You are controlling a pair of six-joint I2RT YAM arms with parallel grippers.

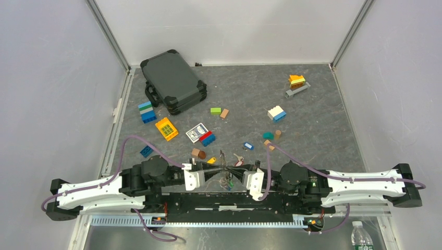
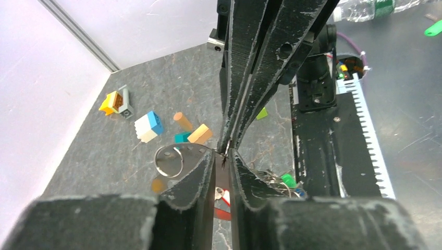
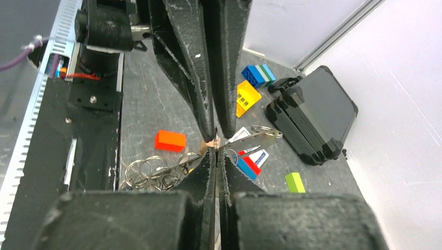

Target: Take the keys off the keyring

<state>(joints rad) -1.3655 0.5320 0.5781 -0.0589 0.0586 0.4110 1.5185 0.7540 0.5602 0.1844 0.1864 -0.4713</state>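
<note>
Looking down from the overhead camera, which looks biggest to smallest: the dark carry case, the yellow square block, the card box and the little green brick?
1. dark carry case: by far the largest.
2. yellow square block and card box: they look about alike, too close to rank.
3. little green brick: the smallest.

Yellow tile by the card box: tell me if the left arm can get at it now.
Probably yes: the yellow tile lies uncovered beyond the left end effector, though that is busy at the keyring.
</note>
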